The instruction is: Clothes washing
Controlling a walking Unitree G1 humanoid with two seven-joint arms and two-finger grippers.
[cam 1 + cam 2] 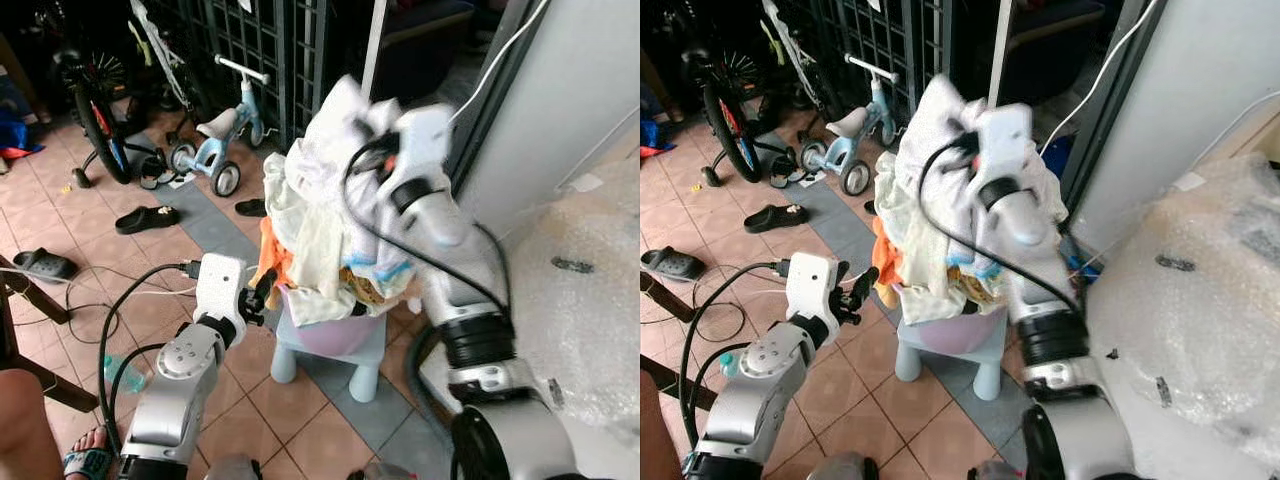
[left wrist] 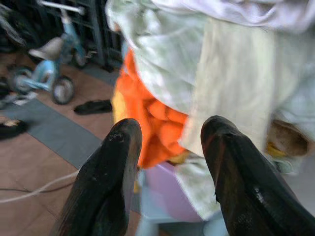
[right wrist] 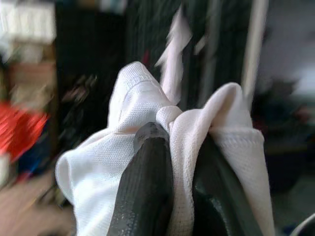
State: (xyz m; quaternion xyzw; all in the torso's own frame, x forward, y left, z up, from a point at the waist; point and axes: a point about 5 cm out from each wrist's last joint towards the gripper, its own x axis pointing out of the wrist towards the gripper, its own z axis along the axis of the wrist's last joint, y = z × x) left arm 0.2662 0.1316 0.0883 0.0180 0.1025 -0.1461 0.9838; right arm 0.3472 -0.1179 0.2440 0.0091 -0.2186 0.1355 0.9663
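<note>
- Up above the laundry pile, our right gripper (image 3: 170,142) has its fingers clamped on a fold of white knit cloth (image 3: 147,98), lifted over the heap; in the head views the wrist is motion-blurred and the fingers are buried in fabric.
- Below it, we see the pile of clothes (image 1: 330,230) heaped in a lilac basin (image 1: 335,335), which sits on a small pale-blue stool (image 1: 365,365); the basin's rim is mostly hidden under the draped garments.
- An orange garment (image 2: 157,123) hangs out at the pile's left side.
- Our left gripper (image 2: 170,147) hovers just beside that orange piece, fingers spread apart and holding nothing.
- At the right, bubble wrap (image 1: 1200,300) covers something we can't make out.
- Behind, a child's tricycle (image 1: 215,140) and sandals (image 1: 145,217) rest on the tiled floor (image 1: 60,210).
- No readable writing anywhere.
</note>
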